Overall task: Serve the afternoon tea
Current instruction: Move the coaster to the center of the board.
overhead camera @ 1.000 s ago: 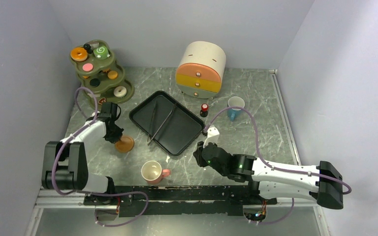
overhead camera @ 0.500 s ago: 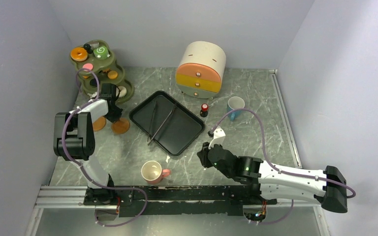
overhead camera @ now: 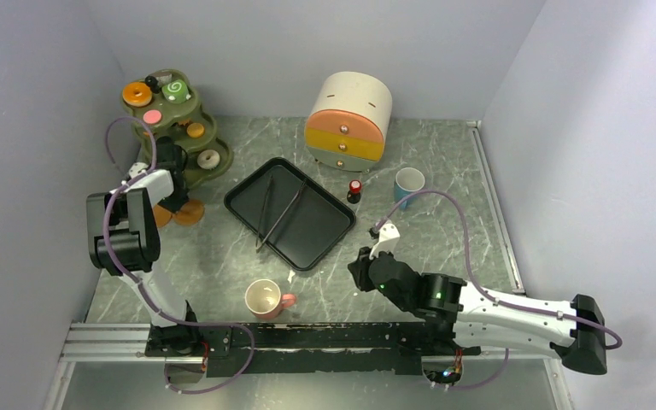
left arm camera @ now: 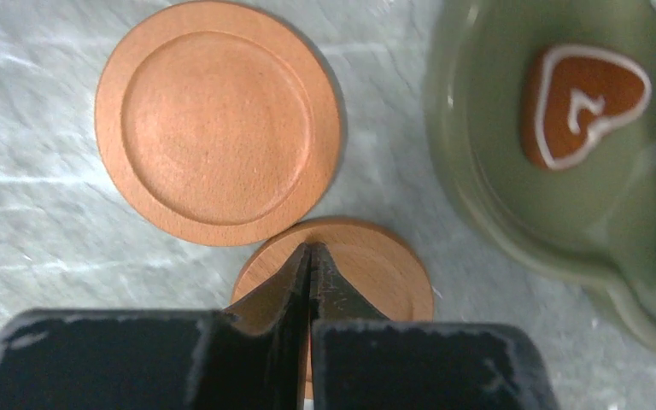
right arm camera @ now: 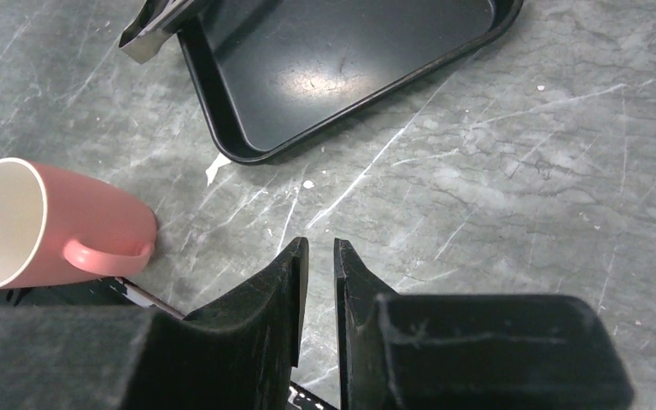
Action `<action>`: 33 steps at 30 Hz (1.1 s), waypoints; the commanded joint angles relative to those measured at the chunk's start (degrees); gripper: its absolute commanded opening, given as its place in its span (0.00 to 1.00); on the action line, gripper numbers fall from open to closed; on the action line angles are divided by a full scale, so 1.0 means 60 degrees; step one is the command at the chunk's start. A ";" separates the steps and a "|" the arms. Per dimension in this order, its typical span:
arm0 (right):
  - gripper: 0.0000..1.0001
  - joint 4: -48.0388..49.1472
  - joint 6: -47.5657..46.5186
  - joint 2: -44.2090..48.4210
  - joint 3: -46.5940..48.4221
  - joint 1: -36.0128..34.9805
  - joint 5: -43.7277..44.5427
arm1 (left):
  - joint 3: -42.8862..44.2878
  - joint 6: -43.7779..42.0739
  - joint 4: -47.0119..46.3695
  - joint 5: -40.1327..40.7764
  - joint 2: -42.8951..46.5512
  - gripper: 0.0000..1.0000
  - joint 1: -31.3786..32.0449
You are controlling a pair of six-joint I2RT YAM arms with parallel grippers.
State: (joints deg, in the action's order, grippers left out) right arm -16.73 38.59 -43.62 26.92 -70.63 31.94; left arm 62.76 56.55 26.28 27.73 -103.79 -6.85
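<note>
Table (overhead camera: pixel 444 188): grey marble top, on which everything below is set.
Drawer cabinet (overhead camera: pixel 350 120): cream, domed, with orange, yellow and grey drawer fronts; placed at the middle of the far edge.
Black tray (overhead camera: pixel 307 222): laid at an angle in the middle of the table; a pair of tongs (overhead camera: pixel 280 218) is seen lying inside it.
Tiered stand (left arm camera: pixel 487 154): olive green, set in the far-left corner.
Right gripper (right arm camera: pixel 320 248): held low over bare marble toward the near edge, right of the tray's near corner; its fingers are set almost together with a slim gap, and nothing is held.
Left gripper (left arm camera: pixel 309 249): held by the left edge just in front of the stand; its fingers are pressed fully together, tips over one saucer. Contact with it cannot be judged.
Pink cup (overhead camera: pixel 265 299): found close to the near edge, left of the right gripper.
Blue cup (overhead camera: pixel 408 186): placed toward the far edge, right of the cabinet.
Saucers: one (left arm camera: pixel 218 120) lies uncovered, the other (left arm camera: pixel 367 265) just beside it under the fingertips.
Pastries: an orange doughnut (overhead camera: pixel 137 92) and a green swirl roll (overhead camera: pixel 175 90) are kept on the top tier, a white doughnut (overhead camera: pixel 208 158) and a heart cookie (left arm camera: pixel 582 102) lower down.
Red-capped bottle (overhead camera: pixel 354 190): stood between tray and blue cup.
</note>
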 commanded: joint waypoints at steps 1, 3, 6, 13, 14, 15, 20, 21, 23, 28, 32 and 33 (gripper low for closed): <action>0.22 -0.0424 0.0175 0.0397 -0.0084 -0.0041 0.0425 | -0.0141 -0.0032 0.1067 0.0635 -0.0734 0.05 -0.0645; 0.22 -0.0438 0.0191 0.0567 -0.0127 -0.0038 0.0433 | 0.0021 -0.0040 0.1150 0.0740 -0.0787 0.05 -0.0753; 0.22 -0.0408 0.0152 0.0670 -0.0109 -0.0039 0.0433 | 0.0190 -0.0096 0.1255 0.0667 -0.0822 0.05 -0.0896; 0.23 -0.0361 -0.0058 0.0359 0.0111 -0.0039 0.0412 | 0.0166 -0.0688 0.1203 -0.0208 -0.0842 0.05 -0.0835; 0.23 -0.0315 -0.0083 0.0332 0.0113 -0.0037 0.0373 | 0.0071 -0.0683 0.1153 -0.0407 -0.0838 0.05 -0.0802; 0.22 -0.0245 -0.0103 0.0289 0.0113 -0.0042 0.0334 | -0.0084 -0.0708 0.1046 -0.0657 -0.0837 0.05 -0.0773; 0.23 -0.0041 -0.0220 -0.0062 0.0256 -0.0037 0.0177 | -0.1182 -0.0871 0.0183 -0.2224 -0.0940 0.05 -0.0602; 0.23 -0.0002 -0.0248 -0.0146 0.0305 -0.0039 0.0172 | -0.1337 -0.0871 0.0096 -0.2368 -0.0983 0.05 -0.0528; 0.23 0.0026 -0.0264 -0.0249 0.0361 -0.0035 0.0177 | -0.1568 -0.0901 -0.0062 -0.2607 -0.1071 0.05 -0.0356; 0.23 0.0109 -0.0154 -0.0129 0.0232 -0.0042 0.0133 | -0.1351 -0.0961 0.0203 -0.2747 -0.1103 0.05 0.0269; 0.23 0.0079 -0.0099 -0.0011 0.0119 -0.0037 0.0109 | -0.1380 -0.0827 0.0147 -0.3160 -0.0782 0.05 0.0552; 0.23 0.0059 -0.0090 -0.0011 0.0123 -0.0041 0.0134 | -0.1423 -0.0796 0.0102 -0.3227 -0.0704 0.05 0.0592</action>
State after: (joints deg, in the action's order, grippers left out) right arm -17.39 37.39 -44.60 27.42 -70.63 31.92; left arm 59.44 50.19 19.35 23.59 -103.13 -6.31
